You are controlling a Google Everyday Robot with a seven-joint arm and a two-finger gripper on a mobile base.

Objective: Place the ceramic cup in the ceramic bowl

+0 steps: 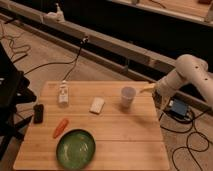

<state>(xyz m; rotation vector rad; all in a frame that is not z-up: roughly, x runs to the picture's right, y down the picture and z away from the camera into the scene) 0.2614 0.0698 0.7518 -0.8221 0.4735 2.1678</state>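
The ceramic cup [128, 96] is a small whitish-grey tapered cup standing upright near the back right of the wooden table [125, 135]. The ceramic bowl [76, 148] is a wide glossy green bowl near the table's front edge, left of centre, with nothing in it. My gripper [148, 90] is at the end of the white arm [187, 75] that reaches in from the right. It is higher than the cup, just to the cup's right and slightly apart from it.
A flat white rectangular block [97, 105] lies left of the cup. A small white bottle [63, 93] stands at the back left. A dark object [38, 113] sits at the left edge. A carrot [60, 127] lies above the bowl. Cables run over the floor.
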